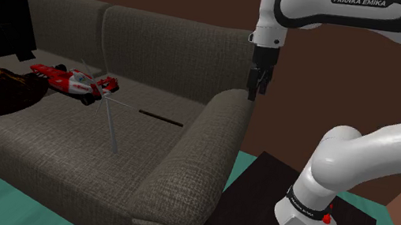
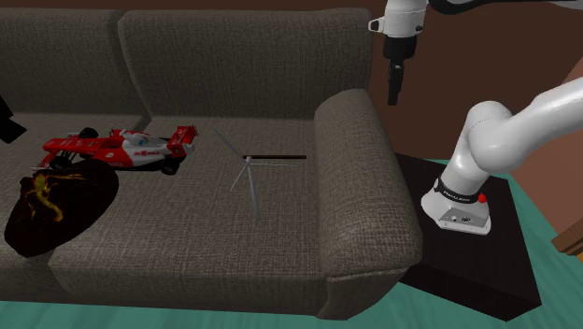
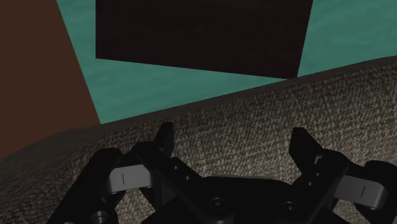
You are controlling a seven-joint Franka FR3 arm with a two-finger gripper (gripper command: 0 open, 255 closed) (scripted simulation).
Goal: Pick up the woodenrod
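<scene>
Dark and thin, the rod [image 1: 160, 117] lay flat on the seat of the sofa [image 1: 152, 42], close to the armrest [image 1: 217, 126] and near a red toy racing car [image 1: 71, 83]. The tool [image 1: 254, 91] hung above the armrest, well apart from the rod, fingers spread and holding nothing. By my judgement no step was done: approach, grip and lift were all left.

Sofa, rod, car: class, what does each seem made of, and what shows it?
Sofa: coarse woven fabric, matte; the speckled weave shows. Rod: thin, dark, matte; possibly dark wood, no grain visible. Car: smooth red-and-white shell, probably plastic or painted metal.
</scene>
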